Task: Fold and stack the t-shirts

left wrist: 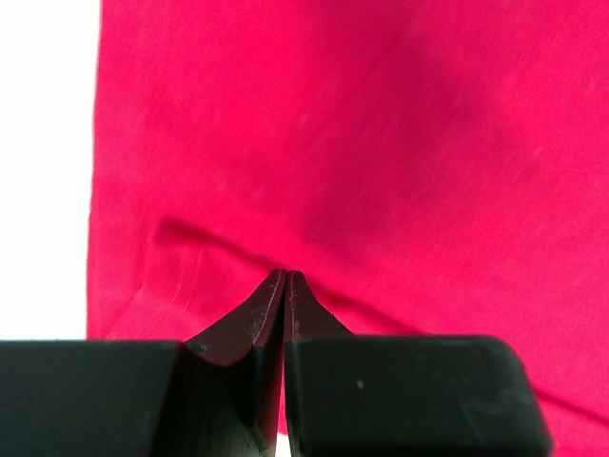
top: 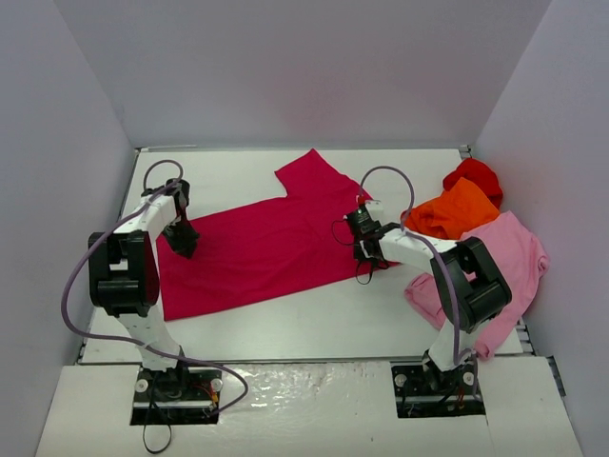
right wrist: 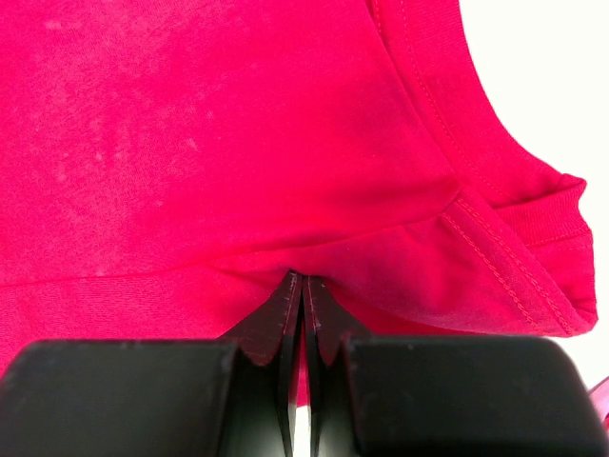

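The white surface (top: 285, 328) carries the raspberry-red t-shirt (top: 257, 249), spread flat at centre. The left end effector (top: 185, 244) and right end effector (top: 365, 249) pinch its opposite ends, jaws fully closed.

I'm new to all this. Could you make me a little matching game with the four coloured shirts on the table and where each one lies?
1. raspberry-red shirt
2. orange shirt
3. pale pink shirt
4. bright red shirt

a. far end of the heap
b. spread flat, alone
c. middle of the heap
d. near end of the heap

Pairs: 1-b, 2-c, 3-d, 4-a.
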Robot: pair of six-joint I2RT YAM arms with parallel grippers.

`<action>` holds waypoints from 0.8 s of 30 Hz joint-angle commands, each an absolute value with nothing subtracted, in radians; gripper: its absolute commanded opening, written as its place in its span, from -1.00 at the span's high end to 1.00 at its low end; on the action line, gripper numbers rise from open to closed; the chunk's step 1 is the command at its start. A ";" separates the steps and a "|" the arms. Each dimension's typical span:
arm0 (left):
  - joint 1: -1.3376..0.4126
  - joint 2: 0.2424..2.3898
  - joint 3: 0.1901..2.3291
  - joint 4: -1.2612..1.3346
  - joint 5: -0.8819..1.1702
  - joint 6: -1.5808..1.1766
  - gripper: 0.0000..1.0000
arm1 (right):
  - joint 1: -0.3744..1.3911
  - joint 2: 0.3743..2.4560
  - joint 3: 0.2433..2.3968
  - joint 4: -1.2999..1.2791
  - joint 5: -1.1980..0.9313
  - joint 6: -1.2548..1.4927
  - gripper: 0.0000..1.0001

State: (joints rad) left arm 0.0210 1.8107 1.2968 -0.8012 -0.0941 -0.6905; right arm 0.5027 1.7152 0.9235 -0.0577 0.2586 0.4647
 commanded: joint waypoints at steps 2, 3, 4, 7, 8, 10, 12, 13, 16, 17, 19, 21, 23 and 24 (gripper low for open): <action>0.019 1.845 1.359 -0.794 -0.089 -0.672 1.00 | 0.535 1.682 0.854 -0.087 0.222 0.507 1.00; 0.019 1.840 1.354 -0.790 -0.088 -0.672 1.00 | 0.537 1.666 0.840 -0.099 0.223 0.520 1.00; 0.020 1.834 1.350 -0.785 -0.088 -0.673 1.00 | 0.539 1.651 0.829 -0.115 0.223 0.538 1.00; 0.019 1.825 1.349 -0.790 -0.089 -0.663 1.00 | 0.567 1.596 0.805 -0.158 0.203 0.597 1.00; 0.020 1.824 1.353 -0.797 -0.090 -0.659 1.00 | 0.583 1.580 0.800 -0.174 0.204 0.615 1.00; 0.018 1.818 1.354 -0.807 -0.092 -0.655 1.00 | 0.624 1.557 0.794 -0.212 0.223 0.649 1.00; 0.018 1.806 1.342 -0.801 -0.087 -0.654 1.00 | 0.662 1.546 0.786 -0.257 0.254 0.681 1.00; 0.018 1.799 1.335 -0.798 -0.086 -0.653 1.00 | 0.687 1.541 0.781 -0.277 0.265 0.698 1.00; 0.018 1.789 1.318 -0.799 -0.087 -0.651 1.00 | 0.736 1.525 0.757 -0.303 0.276 0.749 1.00; 0.018 1.785 1.314 -0.798 -0.089 -0.649 1.00 | 0.762 1.518 0.745 -0.308 0.274 0.775 1.00; 0.018 1.779 1.306 -0.796 -0.092 -0.646 1.00 | 0.820 1.505 0.730 -0.319 0.277 0.820 1.00; 0.017 1.775 1.300 -0.793 -0.093 -0.647 1.00 | 0.852 1.490 0.723 -0.326 0.285 0.858 1.00; 0.015 1.769 1.296 -0.795 -0.097 -0.647 1.00 | 0.875 1.460 0.727 -0.328 0.307 0.875 0.80; 0.014 1.757 1.293 -0.789 -0.097 -0.648 1.00 | 0.877 1.452 0.746 -0.328 0.322 0.872 0.64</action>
State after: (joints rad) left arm 0.0205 1.8426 1.2884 -0.7852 -0.0809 -0.6599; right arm 0.8380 1.5078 0.7440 -0.2395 0.2834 0.7831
